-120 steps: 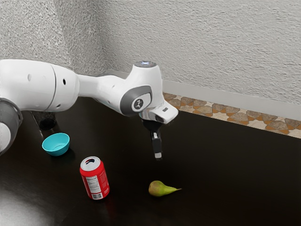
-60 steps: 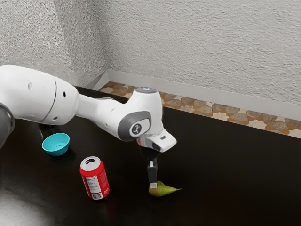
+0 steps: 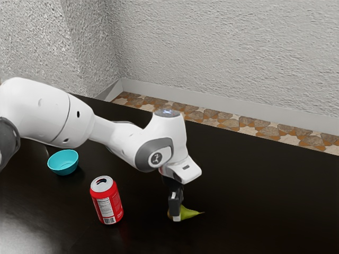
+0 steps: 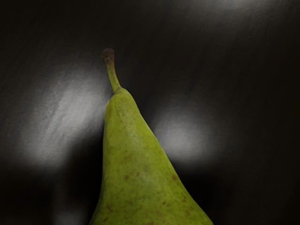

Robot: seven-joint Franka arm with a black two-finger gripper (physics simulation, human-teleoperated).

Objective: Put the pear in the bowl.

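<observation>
The gripper (image 3: 175,215) is low over the table (image 3: 254,196), at the rounded end of the pear (image 3: 190,212); whether it is clenched on the fruit or released around it, I cannot tell. The pear lies on its side on the table, stem toward the exterior view's right, and in the wrist view its neck tapers away from the hand, with the broad body nearest the gripper. The step in hand looks to be the grasp, and the job well short of done. To do it well, take the pear across its fat part, with the squeeze square to its length and centred on the body: held nearer the neck, the slope could make it slip or swing. Press firmly but evenly, since the skin is likely smooth and the shape rolls easily, and avoid pushing down into the table. Once the hold seems sure, lift straight up a little and check that the pear comes along without tipping before going sideways. The bowl (image 3: 63,163) stands upright at the exterior view's left, and the red can (image 3: 107,201) is near the direct way to it, so carry high enough to clear the can and the rim. Then lower the pear over the bowl's middle and let go gently; its length could catch the rim.
</observation>
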